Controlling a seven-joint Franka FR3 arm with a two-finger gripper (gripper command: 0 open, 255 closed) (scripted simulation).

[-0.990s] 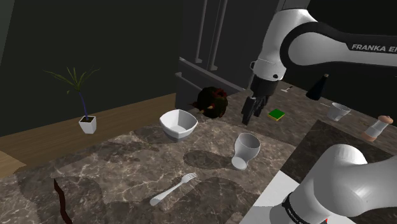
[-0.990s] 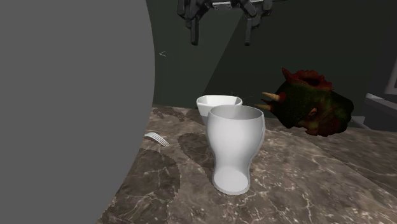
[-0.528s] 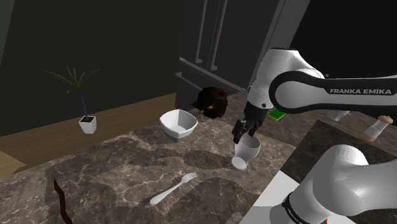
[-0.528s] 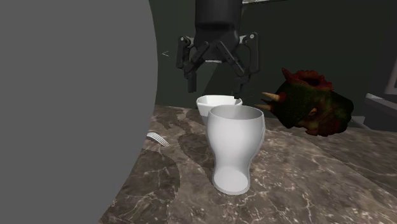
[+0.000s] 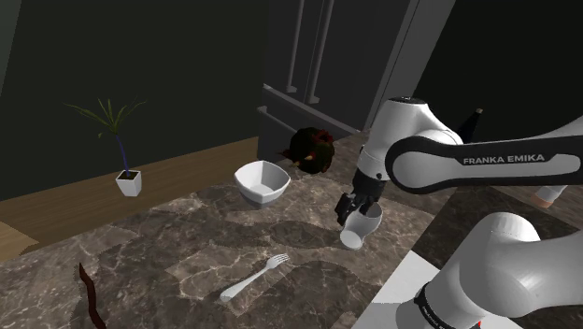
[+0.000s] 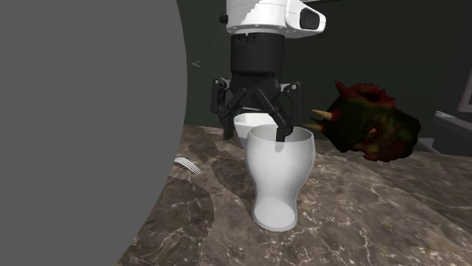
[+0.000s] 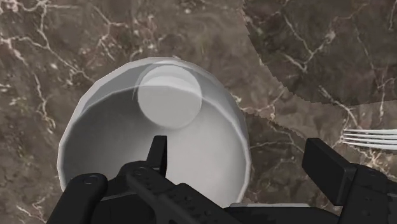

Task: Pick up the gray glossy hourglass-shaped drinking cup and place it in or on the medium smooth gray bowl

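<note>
- The black gripper [image 6: 254, 136] hangs straight down over the hourglass-shaped cup [image 6: 276, 181], fingers spread. One finger [image 7: 158, 153] dips inside the mouth and the other stands outside the wall, so they straddle one side of the rim without pinching it.
- The cup is pale grey and glossy. It stands upright on the brown marble worktop [image 5: 168, 252], towards the edge nearest the robot's stand.
- The grey bowl [image 5: 262, 182] sits further in, towards the worktop's far edge and well apart from the cup. It is empty.
- A dark red and green dinosaur-head toy [image 6: 367, 121] lies just beside the bowl, along that same far edge.
- A pale fork [image 5: 252, 278] lies near the worktop's middle, on the outside finger's side of the cup.
- Likely risk: closing on a single smooth wall gives a thin, off-centre hold, so the glossy cup may slip or swing once lifted.
- Likely risk: the inner finger pushing first could shove or tip the cup on its narrow foot.
- Likely risk: the tall cup, set into the shallow bowl, may topple over.
</note>
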